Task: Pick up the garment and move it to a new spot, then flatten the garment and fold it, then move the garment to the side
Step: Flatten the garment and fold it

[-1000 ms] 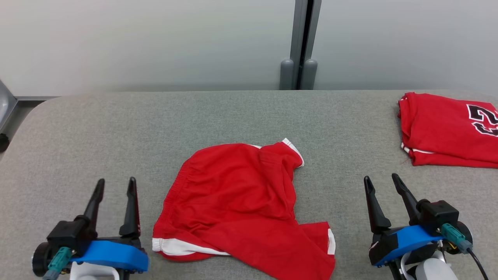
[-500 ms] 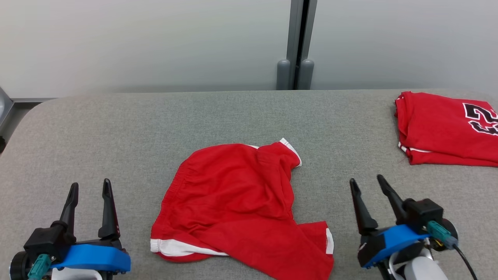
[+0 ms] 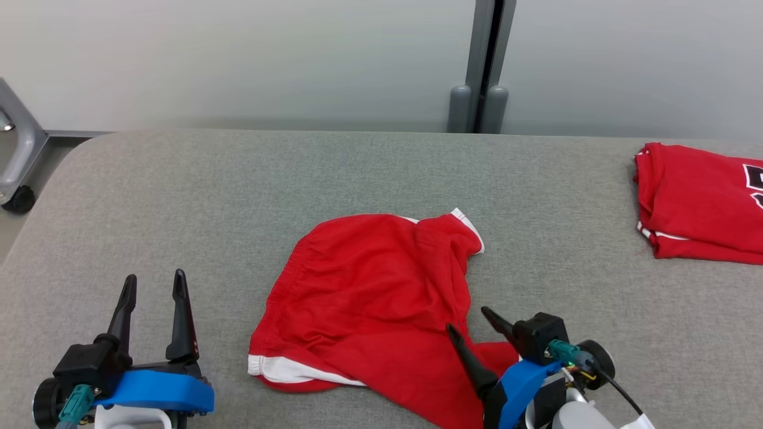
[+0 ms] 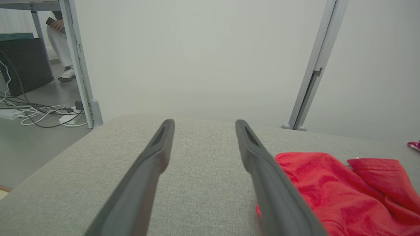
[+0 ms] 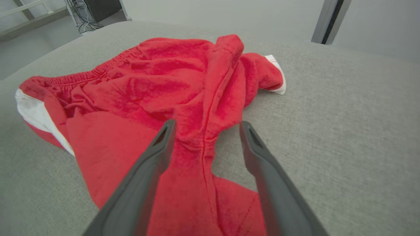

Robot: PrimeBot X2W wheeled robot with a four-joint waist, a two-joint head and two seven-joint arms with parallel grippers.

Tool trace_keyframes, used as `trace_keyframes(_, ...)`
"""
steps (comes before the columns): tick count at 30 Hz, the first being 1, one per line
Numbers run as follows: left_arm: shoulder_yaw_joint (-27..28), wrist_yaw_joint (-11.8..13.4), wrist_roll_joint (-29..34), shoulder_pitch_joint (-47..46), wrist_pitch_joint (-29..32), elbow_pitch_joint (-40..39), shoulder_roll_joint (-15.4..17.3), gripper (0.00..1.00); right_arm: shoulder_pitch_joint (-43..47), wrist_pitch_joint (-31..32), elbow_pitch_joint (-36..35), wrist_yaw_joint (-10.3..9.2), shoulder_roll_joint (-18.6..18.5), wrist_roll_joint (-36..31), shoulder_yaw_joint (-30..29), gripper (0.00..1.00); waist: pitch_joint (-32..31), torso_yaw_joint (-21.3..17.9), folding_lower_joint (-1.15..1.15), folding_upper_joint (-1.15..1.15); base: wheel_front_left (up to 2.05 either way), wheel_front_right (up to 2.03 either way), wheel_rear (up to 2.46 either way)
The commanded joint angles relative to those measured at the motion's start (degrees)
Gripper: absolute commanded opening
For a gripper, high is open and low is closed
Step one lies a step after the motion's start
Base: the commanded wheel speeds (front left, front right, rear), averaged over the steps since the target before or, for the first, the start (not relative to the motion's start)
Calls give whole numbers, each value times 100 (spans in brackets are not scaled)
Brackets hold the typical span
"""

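The released right tool (image 3: 466, 318) hangs over crumpled red white-trimmed shorts (image 3: 369, 286) on the grey fabric table (image 3: 238, 190), released left tool (image 3: 154, 276) beside them, a folded red jersey (image 3: 697, 202) well apart

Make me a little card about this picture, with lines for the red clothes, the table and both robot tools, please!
Surface: grey table, covered in fabric
Garment to fold: red shorts with white trim, crumpled near the middle
Other item: folded red shirt at the table's right end, apart from the shorts
Left arm: left tool open over bare table beside the shorts, holding nothing
Right arm: right tool open over the shorts' near right part, gripping nothing
Task stage: shorts not picked up yet
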Motion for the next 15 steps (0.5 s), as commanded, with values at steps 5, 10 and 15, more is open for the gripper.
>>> trace_keyframes(5, 67, -90, 109, -130, -23, 45, -102, 100, -253, 33, 559, 1, -77, 212, 275, 100, 88, 146, 0, 0, 0, 0, 0)
trace_keyframes(10, 122, -152, 167, -164, -23, 97, -173, 100, -492, -66, 1051, 1, -79, 416, 524, 34, 133, 238, 0, 0, 0, 0, 0)
trace_keyframes(15, 157, -208, 219, -215, -24, 140, -228, 100, -826, -271, 1402, 1, -132, 562, 636, 0, 149, 276, 0, 0, 0, 0, 0)
